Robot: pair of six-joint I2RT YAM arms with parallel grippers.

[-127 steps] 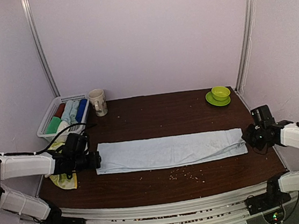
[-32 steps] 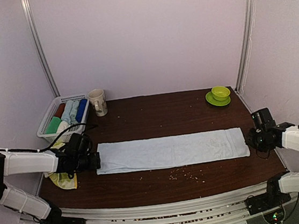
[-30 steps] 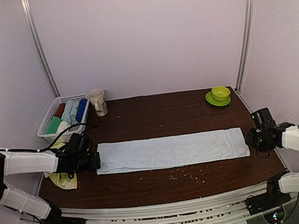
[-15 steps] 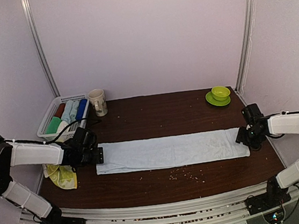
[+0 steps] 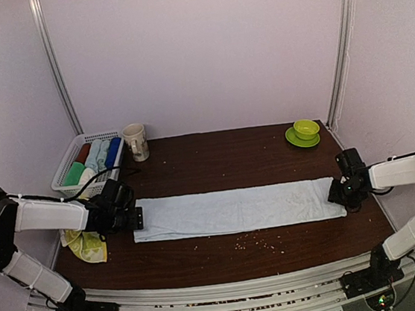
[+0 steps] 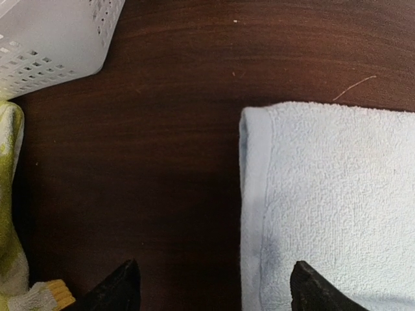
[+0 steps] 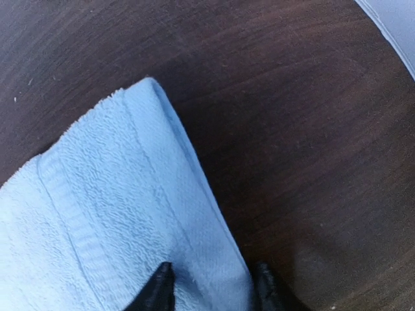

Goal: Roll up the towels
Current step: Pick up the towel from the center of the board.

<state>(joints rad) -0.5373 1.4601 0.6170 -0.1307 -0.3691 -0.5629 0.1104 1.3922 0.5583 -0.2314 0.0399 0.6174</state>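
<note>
A long pale blue-white towel (image 5: 236, 209) lies flat across the dark table, left to right. My left gripper (image 5: 136, 217) is at its left end. In the left wrist view it (image 6: 217, 295) is open wide. One finger is over the towel (image 6: 324, 207) and the other over bare wood. My right gripper (image 5: 338, 194) is low at the towel's right end. In the right wrist view it (image 7: 213, 288) stands open astride the end hem of the towel (image 7: 110, 214), which lies flat between the tips. A crumpled yellow-green towel (image 5: 86, 245) lies by the left table edge, under my left arm.
A white slatted basket (image 5: 66, 168) with several rolled towels stands at the back left, its corner (image 6: 52, 39) showing in the left wrist view. A mug (image 5: 136, 141) is beside it. A green bowl on a saucer (image 5: 306, 131) sits back right. Crumbs (image 5: 255, 242) dot the front.
The towel's right end, wrinkled earlier, now lies flat. My right gripper has come down onto the hem. My left gripper has stayed at the left hem.
</note>
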